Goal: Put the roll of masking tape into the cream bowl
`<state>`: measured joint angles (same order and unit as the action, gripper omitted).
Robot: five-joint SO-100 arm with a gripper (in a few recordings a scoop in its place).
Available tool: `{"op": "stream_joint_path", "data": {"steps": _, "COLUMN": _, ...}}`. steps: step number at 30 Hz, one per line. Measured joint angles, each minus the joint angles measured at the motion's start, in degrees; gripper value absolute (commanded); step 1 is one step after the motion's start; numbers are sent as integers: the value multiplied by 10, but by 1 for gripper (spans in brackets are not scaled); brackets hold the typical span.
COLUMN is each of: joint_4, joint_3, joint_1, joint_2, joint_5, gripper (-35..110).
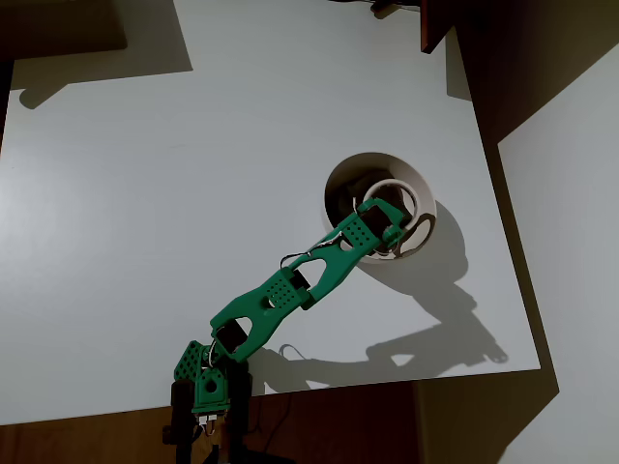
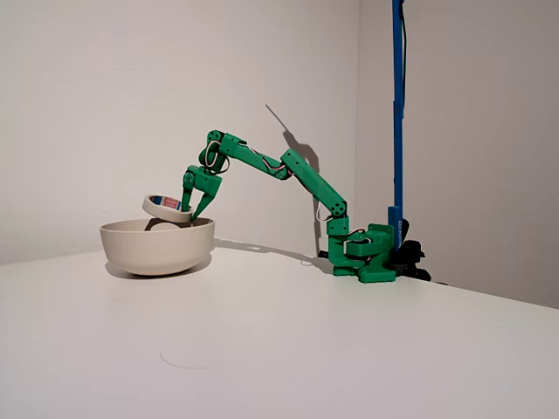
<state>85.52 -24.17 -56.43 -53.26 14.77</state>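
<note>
Nearest the overhead camera, the green hand [image 1: 395, 217] grips the roll of masking tape [image 1: 398, 198], tilted, just above the cream bowl [image 1: 340, 179]. Seen from overhead, the ring sits inside the rim just to the right of the bowl's centre, so I judge the release goes straight down.

A plain white rectangular table [image 2: 288, 349] carries 2 things. The round cream-white bowl [image 2: 157, 246] rests on it, well apart from the green arm's base [image 2: 367, 257] at one edge.

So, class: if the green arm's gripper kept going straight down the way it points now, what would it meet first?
Probably the inside of the round cream-white bowl: the gripper, shut on the cream-white ring of masking tape, points down just above the rim.
</note>
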Motion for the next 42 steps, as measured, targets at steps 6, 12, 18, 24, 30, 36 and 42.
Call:
{"op": "stream_joint_path", "data": {"steps": 6, "joint_4": -15, "joint_3": 0, "joint_1": 12, "joint_2": 17, "joint_5": -6, "gripper": -8}}
{"op": "stream_joint_path", "data": {"steps": 12, "joint_4": -12, "joint_3": 0, "joint_1": 42, "joint_2": 20, "joint_5": -11, "gripper": 22}}
{"op": "stream_joint_path", "data": {"steps": 18, "joint_4": 3, "joint_3": 0, "joint_1": 42, "joint_2": 19, "joint_5": -25, "gripper": 21}}
{"op": "stream_joint_path", "data": {"steps": 24, "joint_4": 3, "joint_3": 0, "joint_1": 54, "joint_2": 19, "joint_5": -44, "gripper": 18}}
{"op": "stream_joint_path", "data": {"steps": 30, "joint_4": -5, "joint_3": 0, "joint_1": 53, "joint_2": 19, "joint_5": -49, "gripper": -8}}
{"op": "stream_joint_path", "data": {"steps": 36, "joint_4": -19, "joint_3": 0, "joint_1": 47, "joint_2": 19, "joint_5": -65, "gripper": -8}}
{"op": "stream_joint_path", "data": {"steps": 42, "joint_4": -38, "joint_3": 0, "joint_1": 48, "joint_2": -5, "joint_5": -88, "gripper": -8}}
